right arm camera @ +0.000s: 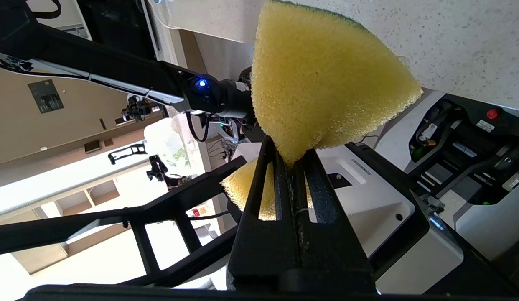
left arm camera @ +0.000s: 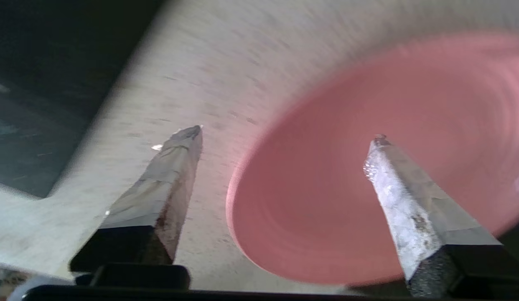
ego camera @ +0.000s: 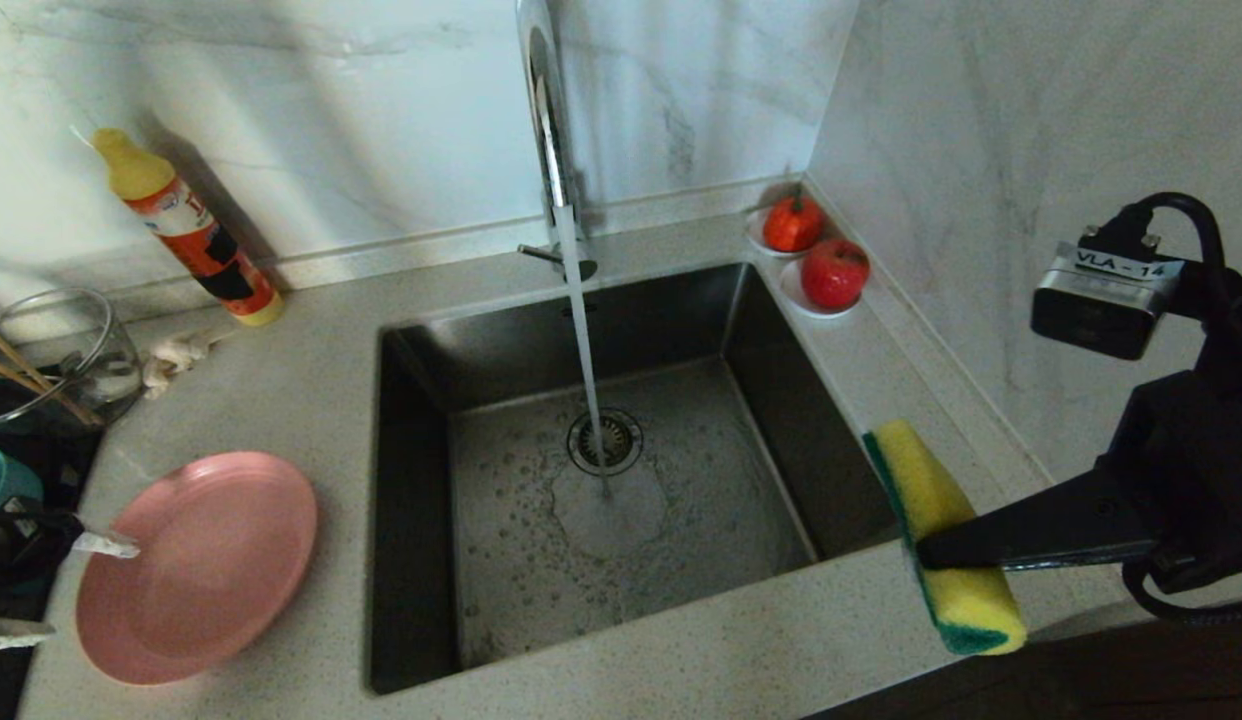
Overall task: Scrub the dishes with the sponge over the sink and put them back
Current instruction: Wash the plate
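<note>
One pink plate, one yellow sponge, one sink, one tap, one dish-soap bottle, two red fruits, two white saucers, one glass jug.

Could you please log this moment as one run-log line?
left gripper: open over pink plate on counter | right gripper: shut on sponge | tap running

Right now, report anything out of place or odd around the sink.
The tap runs into the sink with no dish under it. The pink plate lies on the counter. The right gripper pinches the sponge hard enough to fold it.
</note>
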